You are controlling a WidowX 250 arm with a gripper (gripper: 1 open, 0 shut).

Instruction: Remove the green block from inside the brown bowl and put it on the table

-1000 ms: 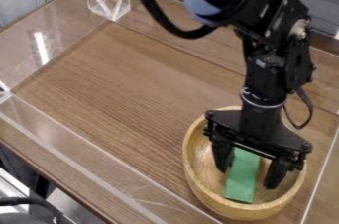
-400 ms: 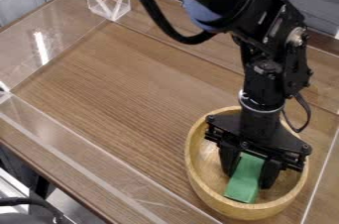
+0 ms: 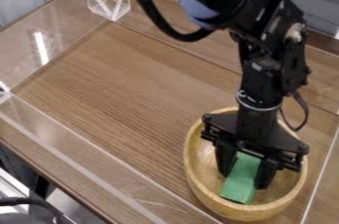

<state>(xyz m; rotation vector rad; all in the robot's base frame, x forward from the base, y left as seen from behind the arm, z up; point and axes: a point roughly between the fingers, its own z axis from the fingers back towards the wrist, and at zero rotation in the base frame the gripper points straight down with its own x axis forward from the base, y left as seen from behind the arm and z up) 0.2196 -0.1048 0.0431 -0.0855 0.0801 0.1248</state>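
gripper (image 3: 255, 171) pointed straight down, jaws clamped on the block (image 3: 243, 182) | block sat inside the bowl (image 3: 201, 181) on the desk (image 3: 119, 79) | risk imo: shallow pinch slips on lift, or block edge snags the rim and drags the bowl

Brown bowl (image 3: 199, 173) on wood-grain table (image 3: 119, 79)

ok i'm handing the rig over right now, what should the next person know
Pincer: pointing straight down inside the brown bowl, shut on the green block.
Green block: inside the bowl, its lower end on or near the bowl floor, not lifted out.
Brown bowl: on the table, near the front right corner.
Done: reach and grasp.
Left: lift the block clear of the rim, move it over bare table, set it down and release.
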